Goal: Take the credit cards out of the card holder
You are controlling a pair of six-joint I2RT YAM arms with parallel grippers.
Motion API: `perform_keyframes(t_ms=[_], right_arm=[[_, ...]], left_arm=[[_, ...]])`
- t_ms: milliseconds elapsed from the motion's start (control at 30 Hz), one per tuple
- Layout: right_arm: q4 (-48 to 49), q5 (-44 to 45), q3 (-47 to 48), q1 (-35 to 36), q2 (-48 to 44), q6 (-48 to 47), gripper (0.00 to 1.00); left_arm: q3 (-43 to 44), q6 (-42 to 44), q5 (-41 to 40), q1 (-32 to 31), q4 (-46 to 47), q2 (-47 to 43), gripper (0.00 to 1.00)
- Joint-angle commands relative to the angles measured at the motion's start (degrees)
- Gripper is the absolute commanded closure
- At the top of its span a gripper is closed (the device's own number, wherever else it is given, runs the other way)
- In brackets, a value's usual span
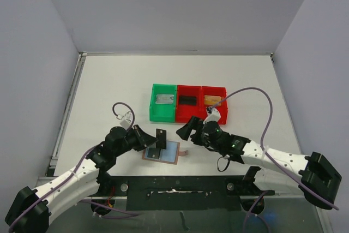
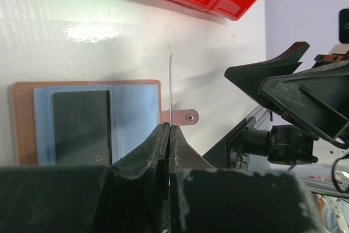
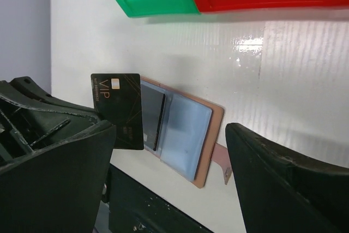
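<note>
The card holder lies open on the table, tan with blue sleeves. A dark card sits in its left sleeve. My left gripper is shut on a black credit card, which it holds upright over the holder. That card shows edge-on in the left wrist view and face-on, marked VIP, in the right wrist view. My right gripper hangs open just right of the holder, nothing between its fingers.
A green bin and two red bins stand in a row behind the holder. They hold a silver-grey card, a black card and a gold-tan card. The holder's snap tab points right.
</note>
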Motion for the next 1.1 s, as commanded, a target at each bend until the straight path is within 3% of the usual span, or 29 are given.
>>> perform_keyframes(t_ms=[0,167,367,533,800,1067], right_arm=[[7.98,4.60,-6.52,-0.65,-8.96,-0.05,0.14],[15.51,4.59,-12.98,-0.62,-16.38,-1.26,0.12],[20.11,0.92,-15.63,-0.63,-17.97,-2.20,0.15],[26.24,-3.51,-15.77,-0.79,-14.78,-2.46,0.29],[35.52,-11.06,-11.88,-0.95,-4.15,-2.63,0.40],[39.17,-13.31,-10.50,-1.19,0.23,-2.22,0.43]], left_arm=[[2.86,1.99,4.14,0.13,9.61,0.42,1.00],[3.01,0.49,8.09,0.07,17.81,3.47,1.00],[3.09,-1.54,11.49,-0.04,24.64,6.39,1.00],[1.81,-4.56,13.45,-0.11,30.12,7.88,1.00],[0.88,-6.63,14.23,-0.29,33.79,7.80,1.00],[-0.13,-7.04,12.86,-0.49,31.94,5.44,1.00]])
